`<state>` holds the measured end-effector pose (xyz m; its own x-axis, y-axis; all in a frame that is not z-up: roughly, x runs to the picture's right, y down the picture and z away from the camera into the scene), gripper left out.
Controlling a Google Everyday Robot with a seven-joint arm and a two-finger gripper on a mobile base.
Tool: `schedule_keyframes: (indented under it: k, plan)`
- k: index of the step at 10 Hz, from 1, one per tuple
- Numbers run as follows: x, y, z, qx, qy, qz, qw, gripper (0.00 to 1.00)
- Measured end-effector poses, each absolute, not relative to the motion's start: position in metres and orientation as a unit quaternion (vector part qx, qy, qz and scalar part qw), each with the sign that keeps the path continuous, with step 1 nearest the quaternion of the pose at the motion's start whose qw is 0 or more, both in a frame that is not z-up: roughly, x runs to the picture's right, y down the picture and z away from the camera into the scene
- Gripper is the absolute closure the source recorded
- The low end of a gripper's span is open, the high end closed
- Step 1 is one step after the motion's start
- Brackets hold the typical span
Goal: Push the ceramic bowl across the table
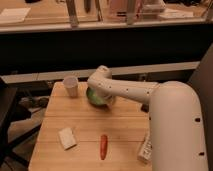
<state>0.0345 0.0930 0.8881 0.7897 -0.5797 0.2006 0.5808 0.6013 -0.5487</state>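
Observation:
The ceramic bowl (94, 98) is green and sits at the far middle of the light wooden table (125, 125). Only its left part shows, because my white arm covers the rest. My gripper (105, 96) is at the bowl, at the end of the arm that reaches in from the right. The gripper is mostly hidden behind the wrist. The bowl stands just right of a small pale cup (71, 86), with a narrow gap between them.
An orange carrot (103, 146) lies near the front middle. A white packet (66, 138) lies at the front left. A small bottle (145, 148) lies at the front right beside my arm. A dark shelf runs behind the table's far edge.

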Motion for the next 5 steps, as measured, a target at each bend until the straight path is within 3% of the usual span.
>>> schedule_keyframes:
  k: [5]
  plan:
    - [0.009, 0.101, 0.882, -0.316, 0.000, -0.373, 0.872, 1.00]
